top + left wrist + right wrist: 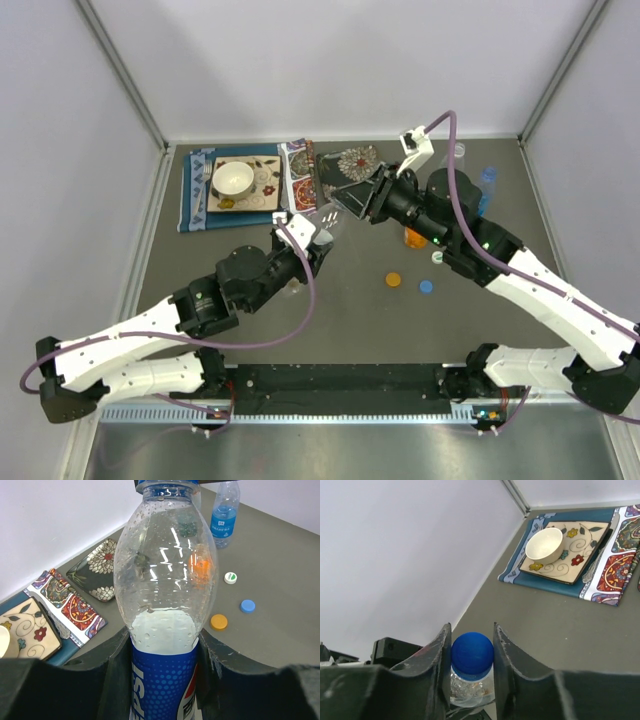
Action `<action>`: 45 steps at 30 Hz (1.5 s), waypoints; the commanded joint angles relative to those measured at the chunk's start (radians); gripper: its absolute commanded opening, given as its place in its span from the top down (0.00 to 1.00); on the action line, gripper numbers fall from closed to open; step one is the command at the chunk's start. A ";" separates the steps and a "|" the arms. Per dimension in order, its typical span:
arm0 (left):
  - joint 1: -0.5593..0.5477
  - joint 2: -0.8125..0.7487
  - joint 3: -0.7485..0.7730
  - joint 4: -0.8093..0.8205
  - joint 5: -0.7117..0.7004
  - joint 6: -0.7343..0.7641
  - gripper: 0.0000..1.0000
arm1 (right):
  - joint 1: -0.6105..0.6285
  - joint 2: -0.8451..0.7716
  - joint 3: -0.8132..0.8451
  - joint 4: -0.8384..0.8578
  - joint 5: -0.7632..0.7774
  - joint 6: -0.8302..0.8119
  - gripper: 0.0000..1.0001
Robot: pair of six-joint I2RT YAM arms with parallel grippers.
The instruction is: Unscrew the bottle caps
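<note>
Left pincer (162, 652) pinches the Pepsi bottle (165, 575) at its label. Right pincer (471, 661) is pressed onto its blue cap (472, 650). The bottle is right of the patterned plate (264, 186), nearer the arms.

Step, as judged: twisting this cap off. Three loose caps (218, 622) already lie further right of the plate. Next move needs the right wrist to turn while the left holds firm.

Bottle base cut off; it's held clear of the counter (330, 320). Cap threads hidden by the fingers.

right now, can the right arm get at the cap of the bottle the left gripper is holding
Likely yes: the right gripper straddles the blue cap, a finger seemingly against each side, nothing between. The left gripper clamps the bottle lower down.
</note>
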 commanded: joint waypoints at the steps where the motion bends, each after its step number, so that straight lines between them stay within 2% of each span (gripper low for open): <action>1: -0.006 -0.028 -0.008 0.059 -0.007 -0.007 0.69 | 0.009 -0.022 -0.004 0.050 0.011 -0.003 0.83; 2: -0.006 -0.031 -0.008 0.059 -0.005 -0.009 0.69 | 0.007 -0.022 -0.007 0.050 0.010 -0.004 0.88; 3: -0.006 -0.033 -0.009 0.060 -0.007 -0.009 0.69 | 0.007 -0.021 -0.008 0.050 0.006 -0.007 0.99; 4: -0.006 -0.036 -0.011 0.063 0.003 -0.009 0.69 | 0.007 -0.022 -0.010 0.048 -0.001 -0.015 1.00; 9: -0.005 -0.069 -0.012 0.076 0.108 -0.013 0.68 | 0.007 -0.033 -0.010 0.048 -0.075 -0.075 1.00; 12: -0.005 -0.088 0.000 0.060 0.202 -0.039 0.66 | 0.007 -0.059 -0.018 0.082 -0.162 -0.141 1.00; 14: -0.003 -0.108 0.005 0.056 0.274 -0.047 0.66 | 0.007 -0.065 -0.010 0.091 -0.280 -0.178 1.00; 17: 0.006 -0.125 0.029 0.036 0.404 -0.074 0.66 | 0.006 -0.080 0.018 0.087 -0.436 -0.256 1.00; 18: 0.015 -0.128 0.052 0.017 0.515 -0.093 0.66 | 0.007 -0.087 0.022 0.082 -0.467 -0.273 1.00; 24: 0.069 -0.112 0.133 -0.009 0.806 -0.194 0.69 | -0.002 -0.134 0.054 0.074 -0.731 -0.382 1.00; 30: 0.162 -0.091 0.134 0.111 1.114 -0.349 0.69 | -0.010 -0.113 0.094 0.064 -0.981 -0.391 1.00; 32: 0.202 -0.077 0.120 0.222 1.238 -0.447 0.69 | -0.011 -0.107 0.102 0.061 -1.020 -0.392 1.00; 35: 0.281 -0.070 0.066 0.362 1.346 -0.591 0.69 | -0.022 -0.103 0.108 0.058 -1.092 -0.406 1.00; 39: 0.342 -0.051 0.009 0.558 1.426 -0.710 0.69 | -0.036 -0.103 0.120 0.054 -1.217 -0.423 1.00; 45: 0.350 -0.008 -0.002 0.632 1.464 -0.753 0.69 | -0.051 -0.099 0.117 0.053 -1.411 -0.464 1.00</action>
